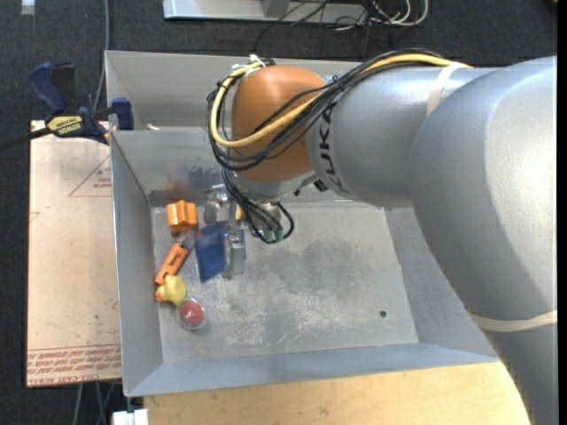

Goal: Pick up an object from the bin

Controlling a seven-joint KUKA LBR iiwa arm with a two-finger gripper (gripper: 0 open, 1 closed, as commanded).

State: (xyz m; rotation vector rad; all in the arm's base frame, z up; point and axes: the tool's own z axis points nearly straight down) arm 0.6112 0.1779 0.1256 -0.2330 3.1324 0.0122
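Reaching in from the right of the camera view, the gripper (226,233) stands low over the left part of the grey bin (337,282), just beside a blue flat piece (209,253). Whether the gripper is open or closed, or has hold of anything, cannot be told. Count in the bin: one blue flat piece; two orange items, a block (182,215) and a long piece (173,261); one yellow lump (173,289); one pink round item (191,313).
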